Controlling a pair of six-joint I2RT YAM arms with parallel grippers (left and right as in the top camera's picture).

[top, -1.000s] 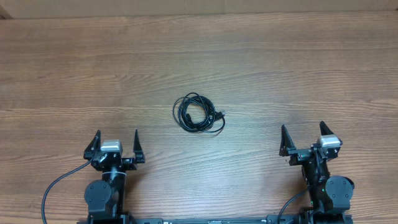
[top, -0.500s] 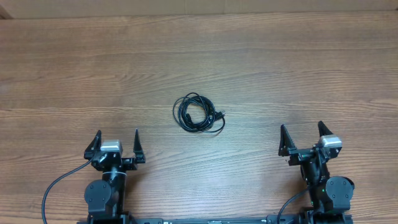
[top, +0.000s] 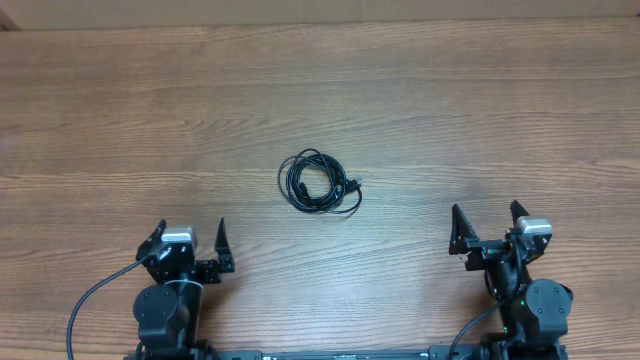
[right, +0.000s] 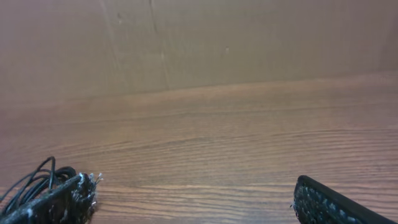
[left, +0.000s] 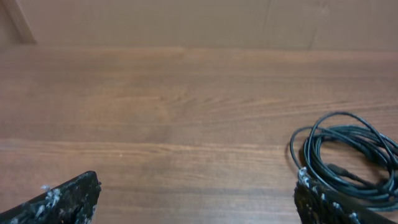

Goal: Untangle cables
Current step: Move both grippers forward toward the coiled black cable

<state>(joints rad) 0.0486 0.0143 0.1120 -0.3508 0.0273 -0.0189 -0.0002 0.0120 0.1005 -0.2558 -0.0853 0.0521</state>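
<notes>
1. Centrally placed on the wood-grain surface (top: 480,100), one bundle of thin black cables (top: 320,182) lies in a loose, roughly round coil. The strands overlap too tightly to count the separate cords.
2. One small plug end sticks out at the coil's right side, as seen from overhead. The rest of the bundle is several loops stacked on each other, with a few strands crossing the middle.
3. Two robot arms sit at the near edge, the left arm (top: 165,305) and the right arm (top: 530,305). Both are well apart from the coil, which lies between them and farther out on the surface.
4. The left jaws stand spread to their widest and hold nothing. In the left wrist view one dark finger (left: 62,199) shows low at each side with bare wood between, and the cables (left: 348,155) lie ahead beside the right-hand finger.
5. The right jaws are likewise spread wide and hold nothing. In the right wrist view part of the cables (right: 31,180) peeps out behind the left-hand finger (right: 62,202).
6. A plain brown panel (right: 249,43) stands along the far edge of the surface.
</notes>
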